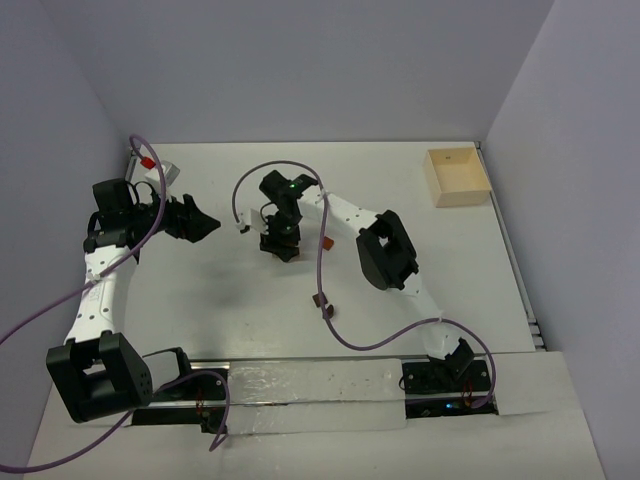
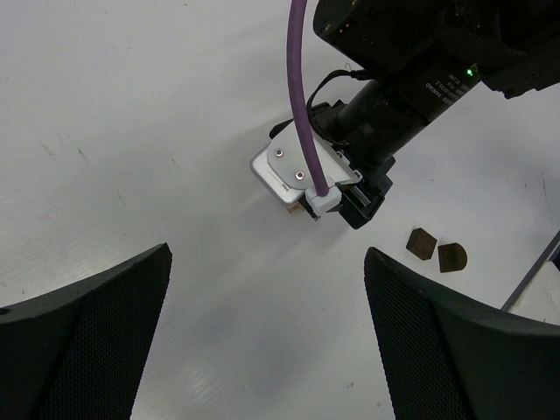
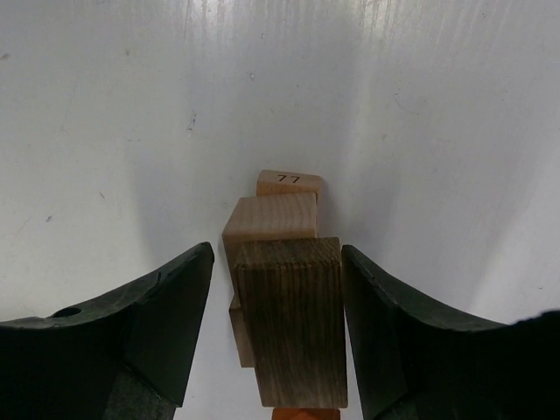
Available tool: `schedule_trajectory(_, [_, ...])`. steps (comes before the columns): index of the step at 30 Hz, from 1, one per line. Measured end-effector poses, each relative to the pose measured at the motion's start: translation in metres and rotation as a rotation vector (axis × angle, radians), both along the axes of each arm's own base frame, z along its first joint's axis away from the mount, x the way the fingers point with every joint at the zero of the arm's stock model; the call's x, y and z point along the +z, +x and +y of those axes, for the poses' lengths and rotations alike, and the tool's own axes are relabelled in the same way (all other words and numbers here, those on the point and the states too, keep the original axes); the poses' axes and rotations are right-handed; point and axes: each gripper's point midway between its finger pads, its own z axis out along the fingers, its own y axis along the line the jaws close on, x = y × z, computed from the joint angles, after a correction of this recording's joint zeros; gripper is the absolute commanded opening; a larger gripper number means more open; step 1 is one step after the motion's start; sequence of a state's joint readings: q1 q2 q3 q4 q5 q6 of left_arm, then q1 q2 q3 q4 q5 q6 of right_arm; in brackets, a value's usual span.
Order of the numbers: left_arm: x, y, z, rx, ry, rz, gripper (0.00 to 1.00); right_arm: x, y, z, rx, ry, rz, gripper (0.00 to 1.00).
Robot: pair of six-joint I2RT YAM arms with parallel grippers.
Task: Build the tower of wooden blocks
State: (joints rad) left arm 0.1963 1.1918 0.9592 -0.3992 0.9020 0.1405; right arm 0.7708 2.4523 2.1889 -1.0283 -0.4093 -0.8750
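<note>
Dark brown block (image 3: 291, 315) tops the wood block tower (image 3: 271, 217) inside the narrowly open right tool (image 3: 276, 248), apparently ungripped.

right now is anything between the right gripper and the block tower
Nothing visible. The right gripper straddles the wood block tower, its dark top block between the fingers with a gap on one side. The left gripper hangs apart, open.

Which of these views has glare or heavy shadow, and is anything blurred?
Top external: even light, glare on the glossy strip at the bottom. Left wrist: sharp, the left tool dark in the foreground. Right wrist: soft shadow around the wood block tower, wood grain on its dark brown block crisp.
</note>
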Motion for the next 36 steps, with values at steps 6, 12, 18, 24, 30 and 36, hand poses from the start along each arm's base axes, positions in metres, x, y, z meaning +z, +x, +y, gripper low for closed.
schedule_trajectory(6, [-0.0003,0.0002,0.0001,-0.001,0.002,-0.001,0.96,-0.0069,0.0004,-0.0018,-0.005,-0.009,-0.003,0.61])
schedule_trajectory(12, [-0.0005,0.0003,0.0002,-0.001,0.002,-0.001,0.96,-0.0094,0.0032,-0.0009,-0.004,-0.006,-0.017,0.57])
schedule_trajectory(18, [-0.0014,0.0006,0.0002,-0.001,0.001,0.003,0.96,-0.01,0.0051,-0.0001,0.004,-0.002,-0.029,0.52])
schedule_trajectory(24, [-0.002,0.0008,0.0004,-0.001,0.001,0.004,0.96,-0.0106,0.007,0.0007,0.015,0.0,-0.044,0.46])
schedule_trajectory(30, [-0.0022,0.001,0.0009,0.001,0.001,0.005,0.96,-0.0103,0.0076,0.0013,0.027,0.002,-0.055,0.42])
schedule_trajectory(36, [-0.0022,0.0011,0.001,0.001,0.001,0.005,0.96,-0.0108,0.0057,0.0007,0.033,0.001,-0.057,0.37])
